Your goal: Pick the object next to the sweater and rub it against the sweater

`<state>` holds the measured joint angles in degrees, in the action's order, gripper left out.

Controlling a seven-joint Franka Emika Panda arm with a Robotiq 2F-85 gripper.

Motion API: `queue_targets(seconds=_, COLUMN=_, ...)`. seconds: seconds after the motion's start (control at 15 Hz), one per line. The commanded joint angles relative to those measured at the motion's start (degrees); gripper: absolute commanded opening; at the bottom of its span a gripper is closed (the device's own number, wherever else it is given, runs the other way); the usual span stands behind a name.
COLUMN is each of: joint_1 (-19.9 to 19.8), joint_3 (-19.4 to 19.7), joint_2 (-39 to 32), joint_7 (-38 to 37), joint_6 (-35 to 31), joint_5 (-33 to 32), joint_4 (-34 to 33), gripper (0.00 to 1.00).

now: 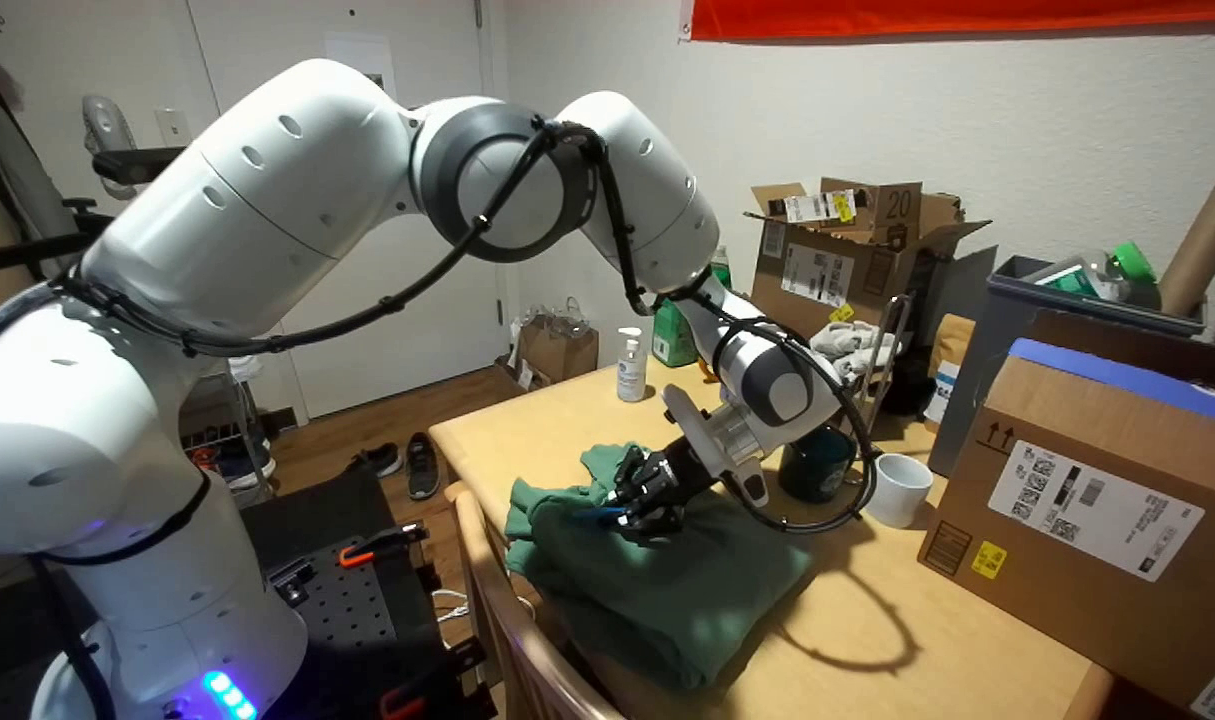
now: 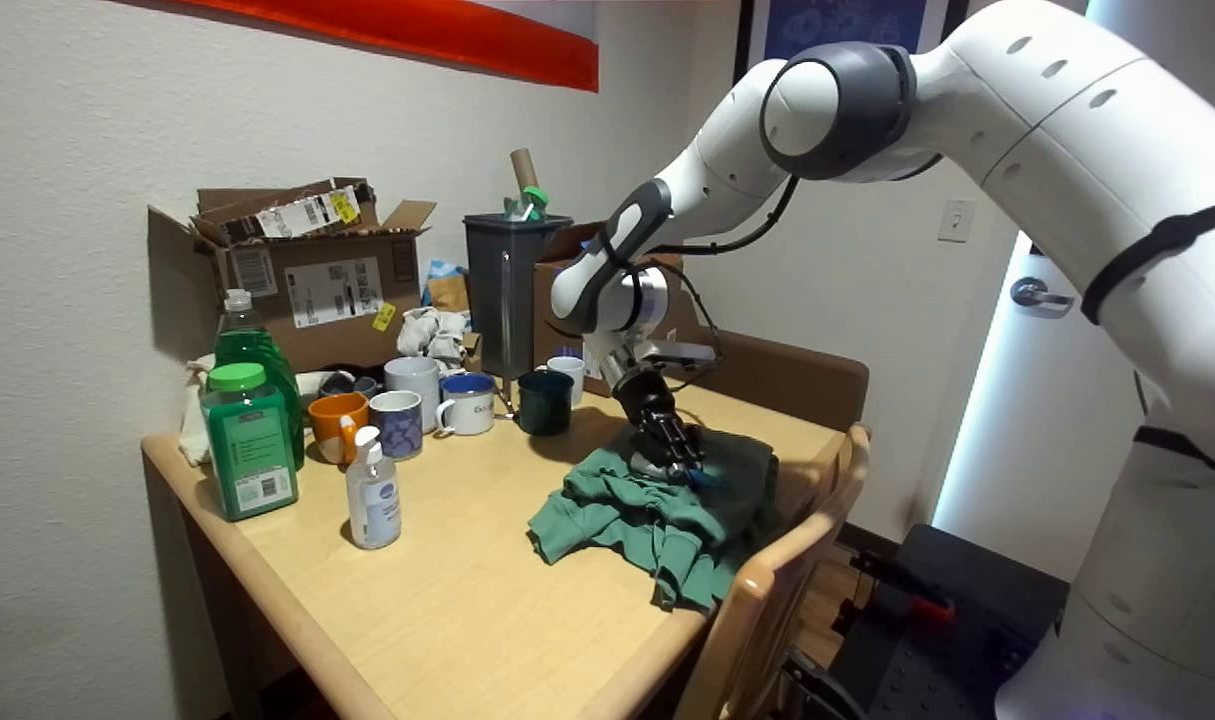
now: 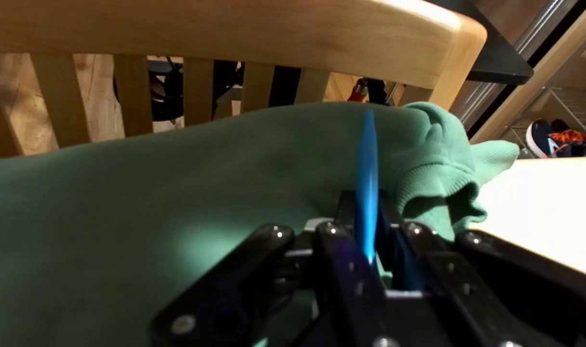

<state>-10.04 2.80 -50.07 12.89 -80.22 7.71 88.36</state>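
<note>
The sweater is a large dark-green rumpled garment on the table; it also shows in an exterior view and the wrist view. My gripper is shut on a thin blue item that stands out beyond the fingertips over the sweater. The blue item also shows in both exterior views. The gripper is low over the sweater in both exterior views; I cannot tell whether the item touches the cloth. No pale beige-white object shows clearly; it is hidden or out of view.
A wooden chair back stands at the table edge beside the sweater. A dark green mug, a white mug, a sanitizer bottle and a green bottle stand on the table. A large cardboard box is nearby.
</note>
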Motion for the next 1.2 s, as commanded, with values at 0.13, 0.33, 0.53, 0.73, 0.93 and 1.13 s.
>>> queue_targets(seconds=0.13, joint_1=2.19, joint_3=-1.46, joint_2=-1.85, joint_7=-3.34, joint_6=2.95, joint_5=-0.46, joint_4=-1.84, gripper=0.03)
queue_targets(seconds=0.33, joint_1=3.47, joint_3=-1.5, joint_2=-1.05, joint_7=-4.17, joint_6=2.4, joint_5=-0.84, joint_4=-0.83, gripper=0.03)
queue_targets(seconds=0.53, joint_1=4.55, joint_3=-1.61, joint_2=0.0, joint_7=-4.37, joint_6=1.89, joint_5=-1.17, joint_4=0.12, gripper=0.03)
queue_targets(seconds=0.73, joint_1=5.49, joint_3=-1.76, joint_2=0.88, joint_7=-4.62, joint_6=1.56, joint_5=-1.62, joint_4=0.69, gripper=0.03)
queue_targets(seconds=0.93, joint_1=6.46, joint_3=-2.09, joint_2=1.55, joint_7=-5.31, joint_6=1.31, joint_5=-1.44, joint_4=1.16, gripper=0.03)
queue_targets(seconds=1.13, joint_1=7.38, joint_3=-2.6, joint_2=1.88, joint_7=-5.46, joint_6=1.06, joint_5=-1.41, joint_4=1.39, gripper=0.03)
